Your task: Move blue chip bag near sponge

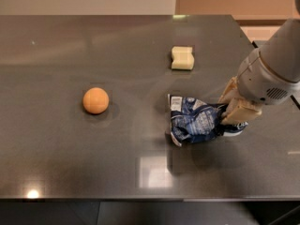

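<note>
I have the gripper (230,108) clamped on the bag's (194,121) right end, with the sponge (182,58) farther back and left of it.

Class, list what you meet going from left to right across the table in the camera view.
Orange ball → sponge → gripper, clamped on the right end of the blue chip bag, whose span overlaps the sponge's.

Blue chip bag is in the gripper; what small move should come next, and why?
Probably carry the blue chip bag toward the far edge, slightly leftward in the view, toward the sponge. The gripper is clamped on the bag's right end, and a stretch of table separates bag and sponge.
</note>
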`<state>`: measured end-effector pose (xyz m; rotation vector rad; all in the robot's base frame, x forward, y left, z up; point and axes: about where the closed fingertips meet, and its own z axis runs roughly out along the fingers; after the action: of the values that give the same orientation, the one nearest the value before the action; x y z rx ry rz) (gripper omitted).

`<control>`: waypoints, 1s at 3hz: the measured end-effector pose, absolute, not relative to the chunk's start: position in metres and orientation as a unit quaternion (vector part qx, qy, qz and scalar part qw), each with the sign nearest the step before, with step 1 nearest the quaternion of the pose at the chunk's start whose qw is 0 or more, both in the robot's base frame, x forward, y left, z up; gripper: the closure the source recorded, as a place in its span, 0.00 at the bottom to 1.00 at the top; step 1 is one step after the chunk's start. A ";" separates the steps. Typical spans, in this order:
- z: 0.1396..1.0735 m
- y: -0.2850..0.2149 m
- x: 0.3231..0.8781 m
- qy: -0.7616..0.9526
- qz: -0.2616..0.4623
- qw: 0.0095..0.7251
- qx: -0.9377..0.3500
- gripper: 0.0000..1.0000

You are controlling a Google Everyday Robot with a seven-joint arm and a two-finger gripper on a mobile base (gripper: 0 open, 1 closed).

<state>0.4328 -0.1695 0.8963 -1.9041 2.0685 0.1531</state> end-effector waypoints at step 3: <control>0.935 -0.201 0.562 0.791 0.025 0.242 -0.562 1.00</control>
<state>0.5625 -0.2010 0.9350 -1.5357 2.1612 0.0675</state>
